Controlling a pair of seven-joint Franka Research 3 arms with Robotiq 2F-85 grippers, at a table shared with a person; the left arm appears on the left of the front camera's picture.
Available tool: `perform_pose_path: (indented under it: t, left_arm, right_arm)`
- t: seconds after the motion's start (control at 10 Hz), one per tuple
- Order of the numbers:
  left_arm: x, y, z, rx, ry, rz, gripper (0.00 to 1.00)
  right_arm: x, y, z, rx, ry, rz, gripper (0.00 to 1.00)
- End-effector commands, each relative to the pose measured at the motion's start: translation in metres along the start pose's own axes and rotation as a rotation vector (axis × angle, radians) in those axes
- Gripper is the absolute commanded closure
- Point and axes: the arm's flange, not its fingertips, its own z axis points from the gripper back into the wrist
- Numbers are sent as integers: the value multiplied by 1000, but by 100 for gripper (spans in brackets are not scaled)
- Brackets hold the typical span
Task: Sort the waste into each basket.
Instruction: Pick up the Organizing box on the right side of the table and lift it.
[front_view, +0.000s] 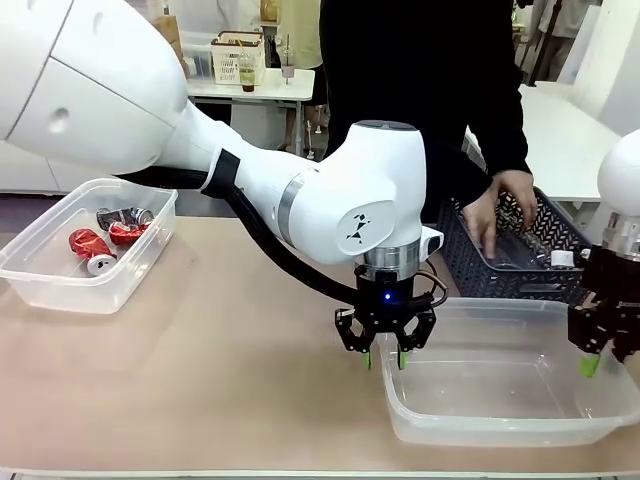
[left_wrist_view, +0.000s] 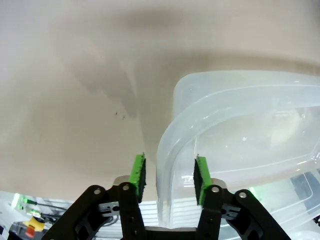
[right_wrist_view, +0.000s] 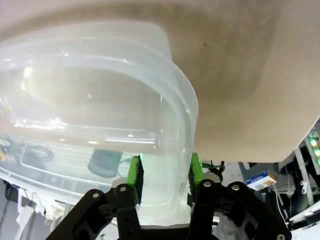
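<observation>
Fig. legend, colours: L tub (front_view: 50, 290) & R tub (front_view: 500, 430) are clear, colourless. Cans (front_view: 110, 238): red & silver. Basket (front_view: 458, 255): dk grey, lattice patt. Table (front_view: 220, 380): plain beige. L gripper (front_view: 384, 360) & R gripper (front_view: 592, 366): black w/ green pads. L arm (front_view: 340, 200): white. Person's sleeve (front_view: 500, 110): black.

Table (front_view: 230, 390) — left tub (front_view: 38, 277), right tub (front_view: 480, 428), basket (front_view: 468, 262).

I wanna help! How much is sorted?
Done: crushed red and silver cans lie in the left clear plastic tub. In hand: the right tool is closing on the rim of the empty right clear tub; the left tool straddles it. Left: clear bottles in the dark grey lattice basket.
</observation>
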Motion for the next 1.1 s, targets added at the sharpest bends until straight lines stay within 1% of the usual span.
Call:
perform_pose_path:
  t: [0.0, 0.1, 0.6, 0.7, 0.9, 1.0]
  left_arm:
    - [-2, 6, 2, -18, -1, -10, 100]
    - [-2, 7, 2, -25, 2, 0, 99]
    - [-4, 12, 8, -30, 14, 7, 100]
    - [-8, 14, 15, -24, 16, 0, 100]
    - [-21, 22, 36, -8, 7, -21, 100]
    - [-30, 27, 50, 22, 9, -16, 100]
  right_arm:
    - [-60, 3, -80, 1, -38, -26, 94]
    - [-60, 3, -80, 4, -37, -26, 100]
    - [-61, 1, -76, -16, -43, -49, 100]
    - [-60, 2, -72, -18, -34, -59, 100]
    - [-65, 14, -47, -8, -14, -59, 100]
    - [-68, 27, -27, 14, 37, -36, 100]
